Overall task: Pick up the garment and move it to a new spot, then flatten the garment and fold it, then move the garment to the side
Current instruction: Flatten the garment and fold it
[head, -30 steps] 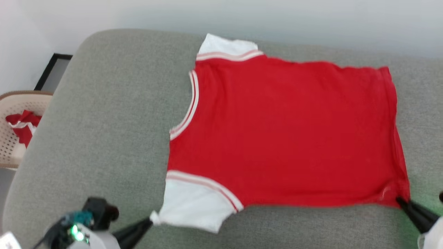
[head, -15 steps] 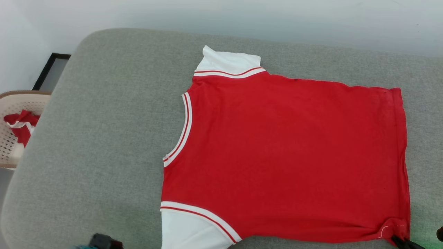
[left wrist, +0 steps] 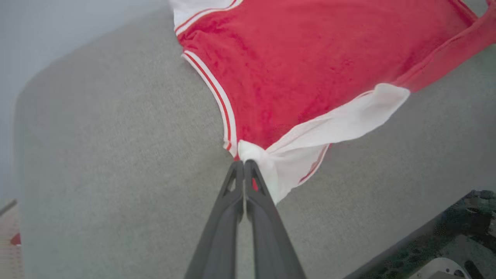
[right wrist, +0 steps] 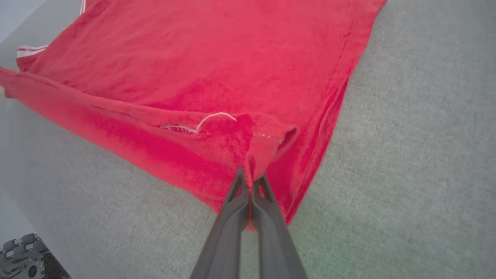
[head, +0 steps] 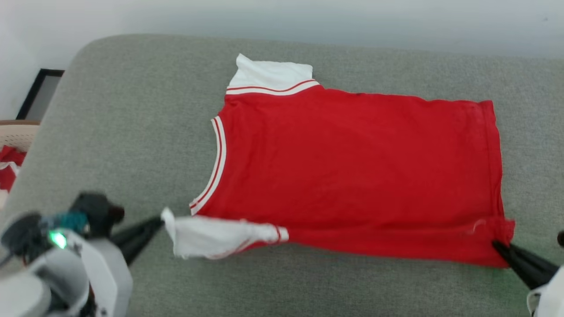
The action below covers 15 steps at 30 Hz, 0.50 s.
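On the grey cushion [head: 132, 132] the garment [head: 352, 167] lay spread with a plain red side up, neckline toward the robot's left and hem toward its right. The left gripper [left wrist: 244, 163] had its fingers pressed together on the tip of the near white sleeve [head: 211, 235], which was drawn out to a point and twisted along the shirt's near edge. The right gripper [right wrist: 251, 174] was pinched tight on the near hem corner [head: 500, 231], bunching it into a small fold, and a loose white thread [right wrist: 217, 116] curled just beside that fold. Between the two grips the near edge looked raised off the cushion in a long roll, while the rest of the shirt lay flat. The far sleeve [head: 273, 75] rested flat near the cushion's back edge. Off the cushion's left end I could make out a pale basket [head: 17, 132] with a bit of red cloth [head: 6, 169] in it, and a dark frame [head: 39, 88] by the wall.
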Tool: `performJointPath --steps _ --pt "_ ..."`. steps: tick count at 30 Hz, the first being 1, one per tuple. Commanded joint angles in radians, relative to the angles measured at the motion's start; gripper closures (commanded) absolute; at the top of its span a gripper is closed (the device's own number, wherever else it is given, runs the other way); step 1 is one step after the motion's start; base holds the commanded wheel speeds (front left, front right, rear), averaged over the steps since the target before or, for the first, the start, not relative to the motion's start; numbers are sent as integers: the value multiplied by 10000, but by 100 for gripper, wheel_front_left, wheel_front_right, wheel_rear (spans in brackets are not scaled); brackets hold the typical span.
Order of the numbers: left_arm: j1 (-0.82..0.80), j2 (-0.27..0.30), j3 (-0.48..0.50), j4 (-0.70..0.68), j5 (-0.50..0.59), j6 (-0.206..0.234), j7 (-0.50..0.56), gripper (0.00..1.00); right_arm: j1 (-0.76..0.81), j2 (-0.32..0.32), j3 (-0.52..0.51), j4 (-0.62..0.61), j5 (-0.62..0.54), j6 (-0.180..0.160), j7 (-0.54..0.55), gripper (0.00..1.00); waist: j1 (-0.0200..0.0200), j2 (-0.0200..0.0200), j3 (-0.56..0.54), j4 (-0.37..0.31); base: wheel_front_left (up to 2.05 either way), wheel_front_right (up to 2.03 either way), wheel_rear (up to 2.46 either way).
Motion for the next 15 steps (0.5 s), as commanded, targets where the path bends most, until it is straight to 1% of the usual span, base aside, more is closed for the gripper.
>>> performJointPath --steps 1,3,5,6,12,15 --pt "-473 -128 137 216 195 -277 264 100 -381 56 -47 3 -110 -10 206 100 0 0 158 -136 0 0 0" --pt "-1051 -359 275 605 436 -698 582 100 -861 118 -60 49 -159 -10 446 100 0 0 253 -204 0 0 0" --pt "-1589 -723 365 1111 609 -1181 831 100 -1313 173 -3 169 -276 -10 676 100 0 0 348 -234 0 0 0" --pt "-1589 -723 365 1111 609 -1181 831 100 -1313 173 -3 169 -276 -10 676 100 0 0 348 -234 0 0 0" --pt "-3066 -2078 398 3162 1086 -2671 1274 100 -2759 439 185 828 -415 -10 1244 100 0 0 743 -273 0 0 0" --pt "-3673 -2788 309 4249 1239 -3152 1310 100 -3439 568 309 1296 -541 -11 1444 100 0 0 978 -259 0 0 0"
